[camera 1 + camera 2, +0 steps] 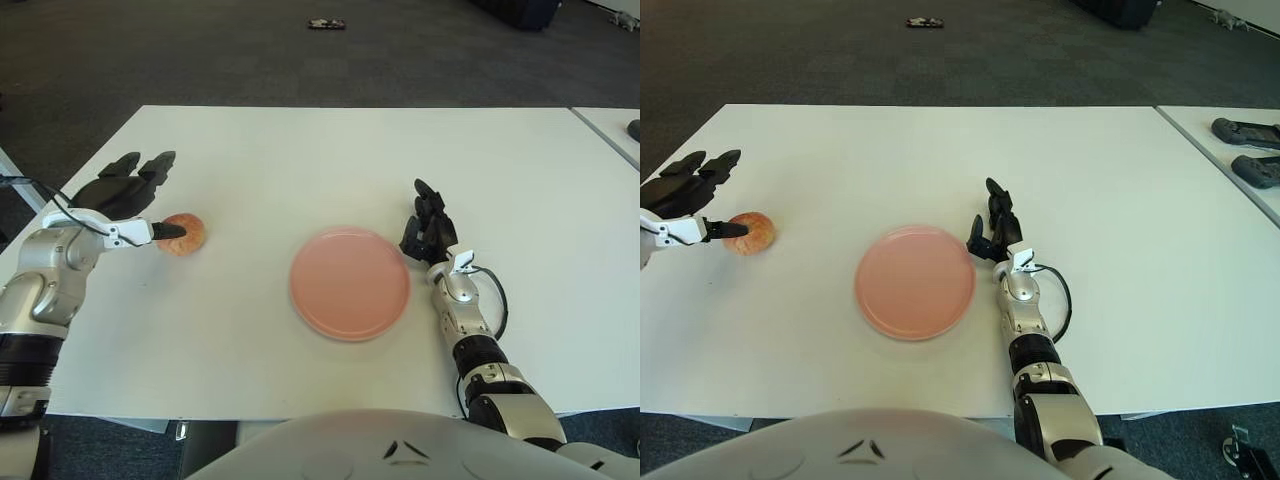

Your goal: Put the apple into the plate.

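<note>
Left hand [128, 190] at apple [183, 234], fingers spread wide, thumb tip above it (no grasp). Right hand [428, 226] beside pink plate [349, 283], fingers open, holding nothing.

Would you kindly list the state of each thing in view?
apple: on the table, left of the plate, not yet grasped.
plate: holds nothing.
left hand: open, fingers spread, thumb tip above the apple.
right hand: beside the plate's right edge, holding nothing.
</note>
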Robot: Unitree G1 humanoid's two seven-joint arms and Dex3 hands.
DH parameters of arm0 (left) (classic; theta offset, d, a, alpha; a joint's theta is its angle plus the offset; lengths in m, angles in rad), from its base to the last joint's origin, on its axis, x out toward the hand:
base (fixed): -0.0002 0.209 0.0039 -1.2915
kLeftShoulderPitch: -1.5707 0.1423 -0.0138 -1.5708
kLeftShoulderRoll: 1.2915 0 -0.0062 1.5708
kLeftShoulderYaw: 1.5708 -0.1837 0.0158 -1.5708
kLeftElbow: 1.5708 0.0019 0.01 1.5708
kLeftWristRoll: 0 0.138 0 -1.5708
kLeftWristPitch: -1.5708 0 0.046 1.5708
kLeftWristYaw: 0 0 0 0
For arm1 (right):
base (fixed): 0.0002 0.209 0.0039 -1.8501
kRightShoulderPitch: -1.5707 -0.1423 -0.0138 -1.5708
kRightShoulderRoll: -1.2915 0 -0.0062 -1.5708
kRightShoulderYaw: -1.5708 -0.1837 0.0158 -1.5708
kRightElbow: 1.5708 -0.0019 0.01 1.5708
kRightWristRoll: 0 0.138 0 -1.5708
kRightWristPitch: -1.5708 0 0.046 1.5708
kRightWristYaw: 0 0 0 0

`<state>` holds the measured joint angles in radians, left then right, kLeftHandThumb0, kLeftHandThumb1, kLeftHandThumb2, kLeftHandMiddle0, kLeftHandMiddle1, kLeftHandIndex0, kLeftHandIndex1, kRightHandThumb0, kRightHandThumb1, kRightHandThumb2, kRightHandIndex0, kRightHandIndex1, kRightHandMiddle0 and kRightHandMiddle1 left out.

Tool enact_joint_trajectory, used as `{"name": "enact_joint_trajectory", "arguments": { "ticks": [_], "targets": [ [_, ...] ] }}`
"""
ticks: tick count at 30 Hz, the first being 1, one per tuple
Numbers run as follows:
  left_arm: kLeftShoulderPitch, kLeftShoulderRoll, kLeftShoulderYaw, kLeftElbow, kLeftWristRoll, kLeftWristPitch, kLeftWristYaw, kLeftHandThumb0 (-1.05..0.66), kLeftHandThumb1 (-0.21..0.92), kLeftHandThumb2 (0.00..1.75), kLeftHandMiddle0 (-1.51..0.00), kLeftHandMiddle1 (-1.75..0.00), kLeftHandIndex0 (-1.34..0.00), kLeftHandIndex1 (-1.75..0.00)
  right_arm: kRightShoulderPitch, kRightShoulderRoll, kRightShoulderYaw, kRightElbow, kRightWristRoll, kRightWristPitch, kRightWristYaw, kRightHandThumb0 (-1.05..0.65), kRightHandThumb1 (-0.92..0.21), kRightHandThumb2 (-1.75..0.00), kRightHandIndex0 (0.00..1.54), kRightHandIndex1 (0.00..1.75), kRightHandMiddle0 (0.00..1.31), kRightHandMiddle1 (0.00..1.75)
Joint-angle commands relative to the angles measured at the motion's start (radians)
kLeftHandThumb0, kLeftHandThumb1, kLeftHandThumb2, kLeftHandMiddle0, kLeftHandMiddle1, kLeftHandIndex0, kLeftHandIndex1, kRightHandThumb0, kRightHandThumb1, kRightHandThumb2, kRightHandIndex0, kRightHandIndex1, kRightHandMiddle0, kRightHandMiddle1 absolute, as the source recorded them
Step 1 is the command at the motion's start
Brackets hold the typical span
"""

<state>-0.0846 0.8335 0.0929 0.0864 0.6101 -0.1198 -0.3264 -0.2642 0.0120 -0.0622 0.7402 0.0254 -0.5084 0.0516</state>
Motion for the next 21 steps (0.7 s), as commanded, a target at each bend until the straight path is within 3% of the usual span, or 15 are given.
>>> {"name": "enact_joint_trajectory", "arguments": {
  "ticks": [1, 7, 21],
  "targets": [
    [-0.021, -0.004, -0.009, 0.022, -0.055, -0.033, -0.004, -1.05, 0.9, 0.09, 0.0, 0.0, 0.0, 0.0, 0.026, 0.006, -0.006, 0.033, 0.015, 0.034, 0.01, -0.36, -0.51, -1.4, 0.16, 0.01, 0.0, 0.39],
    [-0.025, -0.027, -0.007, 0.07, -0.151, -0.089, 0.007, -1.05, 0.86, 0.06, 0.0, 0.0, 0.0, 0.0, 0.025, 0.005, -0.011, 0.033, 0.017, 0.031, 0.015, -0.37, -0.52, -1.38, 0.15, 0.0, 0.0, 0.39],
    [-0.037, -0.064, -0.013, 0.131, -0.233, -0.145, 0.025, -1.05, 0.81, 0.03, 0.0, 0.0, 0.0, 0.0, 0.016, -0.003, -0.019, 0.044, 0.014, 0.032, 0.026, -0.35, -0.5, -1.4, 0.15, 0.0, 0.0, 0.39]
  ]
}}
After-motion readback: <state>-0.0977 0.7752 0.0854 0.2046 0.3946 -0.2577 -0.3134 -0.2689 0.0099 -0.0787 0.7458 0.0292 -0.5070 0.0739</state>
